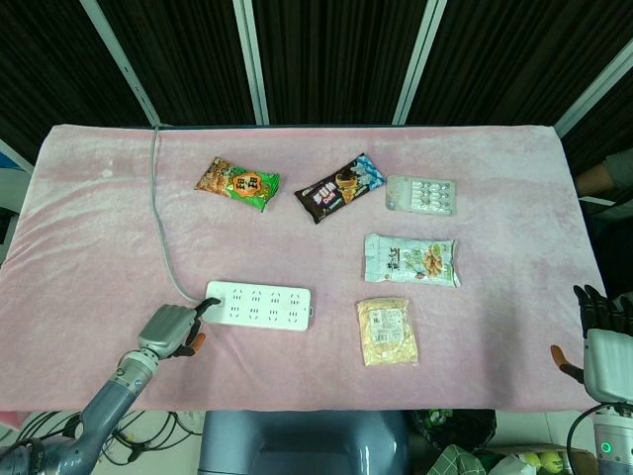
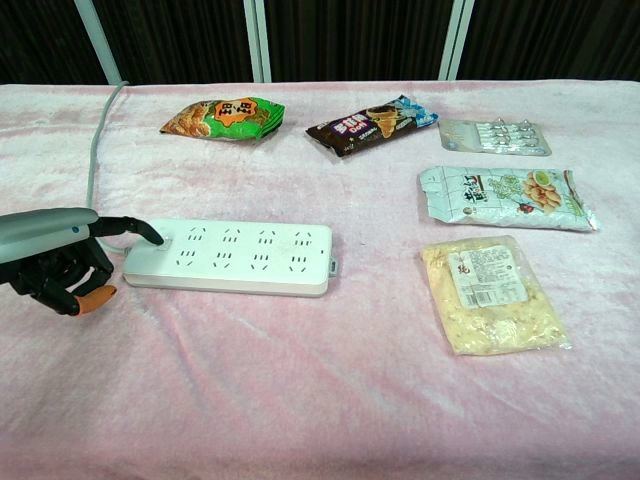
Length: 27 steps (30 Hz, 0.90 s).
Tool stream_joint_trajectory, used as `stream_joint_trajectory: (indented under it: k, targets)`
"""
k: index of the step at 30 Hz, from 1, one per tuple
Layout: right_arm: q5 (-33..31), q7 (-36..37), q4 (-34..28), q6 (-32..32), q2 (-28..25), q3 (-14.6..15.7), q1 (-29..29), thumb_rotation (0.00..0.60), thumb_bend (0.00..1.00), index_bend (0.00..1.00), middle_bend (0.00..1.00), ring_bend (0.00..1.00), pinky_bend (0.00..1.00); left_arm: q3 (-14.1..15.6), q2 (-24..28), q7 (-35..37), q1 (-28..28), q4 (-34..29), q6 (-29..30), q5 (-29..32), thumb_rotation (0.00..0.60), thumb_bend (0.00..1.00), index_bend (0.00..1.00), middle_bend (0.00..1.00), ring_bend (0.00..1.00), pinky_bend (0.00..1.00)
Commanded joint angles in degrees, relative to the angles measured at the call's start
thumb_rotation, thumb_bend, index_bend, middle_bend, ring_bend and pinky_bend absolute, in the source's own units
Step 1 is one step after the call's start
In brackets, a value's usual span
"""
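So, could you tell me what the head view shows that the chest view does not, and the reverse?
Only the head view shows the right hand at the table's right edge, fingers spread, holding nothing.

Only the chest view shows, from the side, one finger of the left hand stretched onto the left end of the power strip, the others curled in.

Both show the left hand, the power strip and its grey cable, the green snack bag, the dark snack bar, the blister pack, the pale pouch and the yellow packet on the pink cloth.
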<state>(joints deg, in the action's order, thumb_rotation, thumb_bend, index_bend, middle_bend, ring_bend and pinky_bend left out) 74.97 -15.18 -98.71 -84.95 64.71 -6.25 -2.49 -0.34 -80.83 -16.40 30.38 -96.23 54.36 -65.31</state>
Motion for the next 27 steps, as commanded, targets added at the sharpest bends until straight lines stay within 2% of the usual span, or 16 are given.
stream_joint_trajectory:
  k: [1, 27]
  targets:
    - [0.06, -0.01, 0.0, -0.03, -0.02, 0.02, 0.01, 0.6, 0.16, 0.12, 0.08, 0.13, 0.04, 0.09, -0.04, 0.14, 0.0, 0.05, -0.03, -0.19, 0.6, 0.5, 0.14, 0.76, 0.77, 0.83]
    - [-0.35, 0.06, -0.26, 0.28, -0.19, 0.01, -0.04, 0.6, 0.16, 0.12, 0.08, 0.13, 0.04, 0.38, -0.27, -0.08, 0.11, 0.34, 0.38, -0.73, 0.6, 0.5, 0.14, 0.77, 0.77, 0.83]
